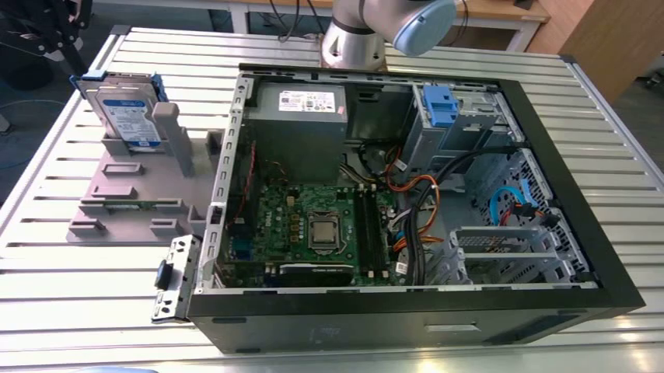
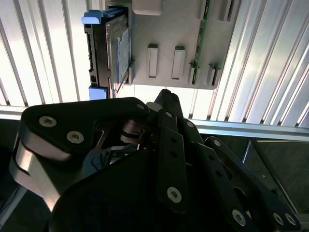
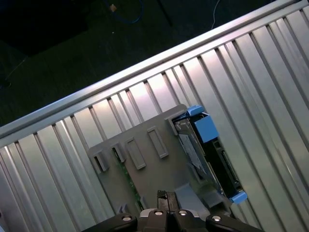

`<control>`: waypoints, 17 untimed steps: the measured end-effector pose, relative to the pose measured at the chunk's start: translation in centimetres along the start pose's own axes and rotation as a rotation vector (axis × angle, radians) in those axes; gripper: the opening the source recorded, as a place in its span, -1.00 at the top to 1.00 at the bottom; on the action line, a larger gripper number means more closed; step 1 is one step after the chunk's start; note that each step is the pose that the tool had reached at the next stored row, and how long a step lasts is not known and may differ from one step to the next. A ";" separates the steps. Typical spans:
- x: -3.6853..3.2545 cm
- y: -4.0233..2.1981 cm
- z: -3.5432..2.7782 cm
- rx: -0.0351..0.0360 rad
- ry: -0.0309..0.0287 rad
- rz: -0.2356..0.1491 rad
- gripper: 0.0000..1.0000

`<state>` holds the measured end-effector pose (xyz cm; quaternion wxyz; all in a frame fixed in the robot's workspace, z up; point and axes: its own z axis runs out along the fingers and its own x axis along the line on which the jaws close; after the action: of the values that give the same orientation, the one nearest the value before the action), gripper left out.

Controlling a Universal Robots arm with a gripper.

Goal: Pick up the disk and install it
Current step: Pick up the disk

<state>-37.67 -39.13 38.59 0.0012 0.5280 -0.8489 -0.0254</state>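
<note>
Hovering over the slatted table [image 1: 62, 287], my gripper [image 3: 165, 195] is pressed together at the tip with nothing in it, as both wrist views show [image 2: 164, 94]. It hangs above one grey holder [image 3: 145, 164], apart from the disk [image 3: 203, 150].

I count one disk [image 1: 124, 99]. It stands on edge in the holder [image 1: 135, 183], at the exterior view's left of the case [image 1: 415, 322], framed by a blue bracket [image 1: 89, 76]. Its white label [image 1: 135, 124] has a blue lower band, and I cannot make out the print. A grey upright of the holder stands against the label side.

One black case lies open just beside the holder. Inside it are one green board [image 1: 311, 225], one grey box [image 1: 301, 132] with a white sticker [image 1: 306, 101] I cannot read, one bare blue clip [image 1: 441, 105] in the bay, and a tangle of black, orange and blue cables [image 1: 415, 194]. My arm [image 1: 384, 27] rises behind the case.
</note>
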 end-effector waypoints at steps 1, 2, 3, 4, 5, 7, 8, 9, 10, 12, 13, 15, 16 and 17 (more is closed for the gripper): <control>0.00 0.00 0.00 -0.0001 0.0000 -0.001 0.79; 0.00 0.00 0.00 -0.0001 0.0000 -0.001 0.79; 0.00 0.00 0.00 0.0000 0.0001 -0.002 0.79; 0.00 0.00 0.00 -0.0001 0.0001 -0.003 0.79; 0.00 0.00 0.00 -0.0001 0.0001 -0.004 0.79; 0.00 0.00 0.00 -0.0001 0.0002 -0.005 0.79; 0.00 0.00 0.00 -0.0001 0.0002 -0.006 0.79; 0.00 0.00 0.00 -0.0002 0.0003 -0.007 0.79; 0.00 0.00 0.00 -0.0002 0.0003 -0.007 0.79; 0.00 0.00 0.00 -0.0002 0.0004 -0.009 0.79; 0.00 0.00 0.00 -0.0002 0.0004 -0.009 0.79; 0.00 0.00 0.00 -0.0003 0.0004 -0.011 0.79; 0.00 0.00 0.00 -0.0003 0.0004 -0.012 0.79; 0.00 0.00 0.00 -0.0003 0.0005 -0.012 0.79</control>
<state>-37.67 -39.13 38.59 0.0014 0.5332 -0.8456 -0.0254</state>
